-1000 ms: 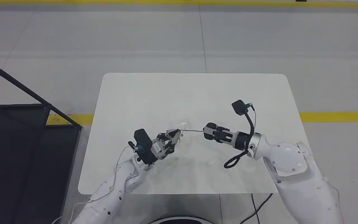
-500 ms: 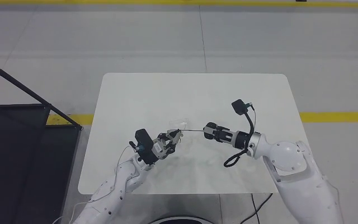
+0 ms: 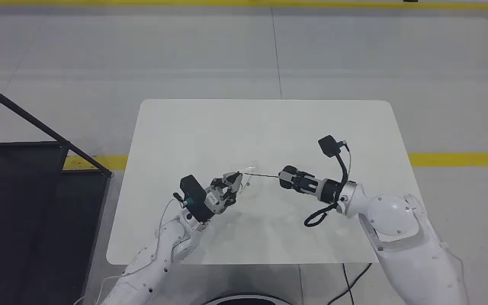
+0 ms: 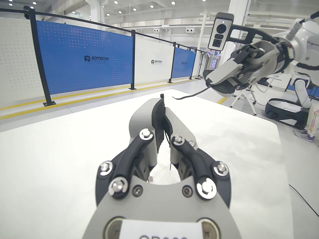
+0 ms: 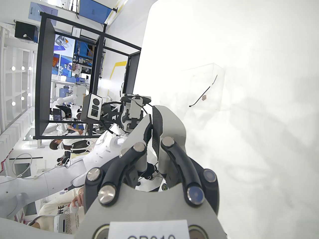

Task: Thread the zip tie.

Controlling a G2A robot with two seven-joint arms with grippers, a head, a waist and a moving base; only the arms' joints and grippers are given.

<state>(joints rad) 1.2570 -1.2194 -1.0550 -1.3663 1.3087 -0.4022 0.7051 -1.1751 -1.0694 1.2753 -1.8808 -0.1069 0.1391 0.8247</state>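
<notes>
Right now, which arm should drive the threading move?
Likely right: the right gripper holds the zip tie strap, free tip aimed at the left gripper, which clamps a black piece upright.

White table [image 3: 320, 130] on a grey floor [image 3: 229, 46]
The table has rounded corners; a clear plastic wrapper [image 3: 245, 165] lies near its middle. A black frame [image 3: 34, 198] stands off its 9 o'clock side, and a yellow floor line [image 3: 450, 159] runs out at 3 o'clock.

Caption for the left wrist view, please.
Left gripper shut on the zip tie, right gripper pointing a black strap end toward it, not touching.
</notes>
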